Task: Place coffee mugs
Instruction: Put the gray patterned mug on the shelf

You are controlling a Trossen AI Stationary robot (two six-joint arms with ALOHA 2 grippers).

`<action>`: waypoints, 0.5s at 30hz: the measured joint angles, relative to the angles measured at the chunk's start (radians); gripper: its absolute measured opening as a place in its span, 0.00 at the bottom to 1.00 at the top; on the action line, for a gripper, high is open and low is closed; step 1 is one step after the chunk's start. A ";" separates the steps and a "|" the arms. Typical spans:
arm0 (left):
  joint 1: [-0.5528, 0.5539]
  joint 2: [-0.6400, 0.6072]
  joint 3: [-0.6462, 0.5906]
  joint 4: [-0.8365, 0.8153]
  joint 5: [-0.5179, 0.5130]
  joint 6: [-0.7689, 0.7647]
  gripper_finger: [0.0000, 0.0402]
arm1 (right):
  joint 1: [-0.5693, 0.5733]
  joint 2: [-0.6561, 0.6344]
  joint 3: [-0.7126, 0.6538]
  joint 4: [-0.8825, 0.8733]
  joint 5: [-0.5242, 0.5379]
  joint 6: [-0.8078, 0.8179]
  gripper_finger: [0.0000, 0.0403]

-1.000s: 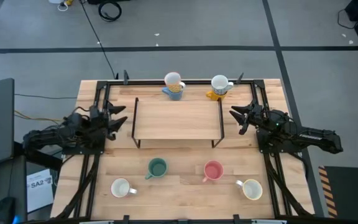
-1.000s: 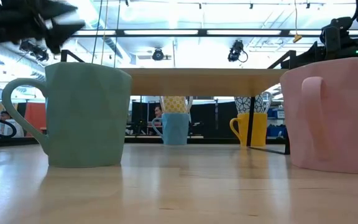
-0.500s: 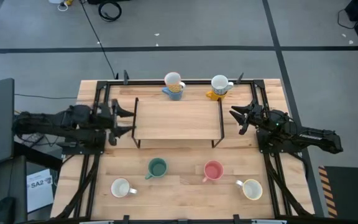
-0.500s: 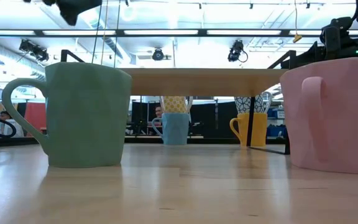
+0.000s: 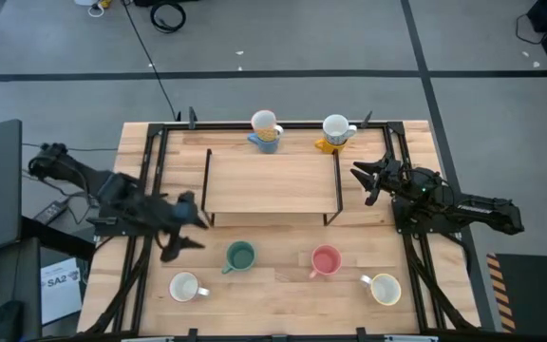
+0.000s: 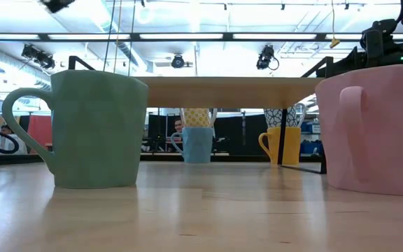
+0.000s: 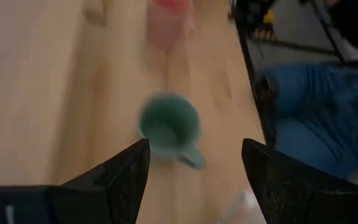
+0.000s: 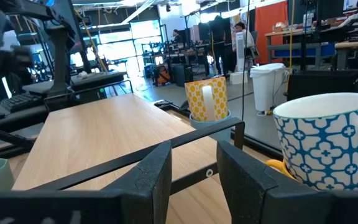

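So the wooden table (image 5: 283, 285) has a low raised shelf (image 5: 272, 180) in the middle, and the mugs sit in two bunches around it. Behind the shelf are two stacks: a yellow-patterned mug in a blue mug (image 5: 266, 130), and a blue-and-white patterned mug in an orange-yellow one (image 5: 335, 131). In front are four loose ones: green mug (image 5: 240, 256), pink mug (image 5: 325, 260), a white mug (image 5: 184, 287) at the front left and a cream mug (image 5: 385, 288) at the front right.

What matters here is the left gripper (image 5: 180, 226) versus the white mug. It hangs above the table just left of the shelf's front corner, fingers spread wide and holding nothing. The wrist camera looks down between the two fingers with the green mug (image 7: 168, 124) sitting apart from them, handle pointing toward the table's front-left. That arm is clearly the nearer one, so the white mug looks like its pick.

The right gripper (image 5: 367, 179) waits beside the shelf's right end, its fingers parted and empty, well away from the front row.
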 joint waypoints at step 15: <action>-0.267 0.222 0.009 -0.255 0.128 -0.660 0.65 | 0.000 0.000 0.000 0.000 0.000 0.000 0.33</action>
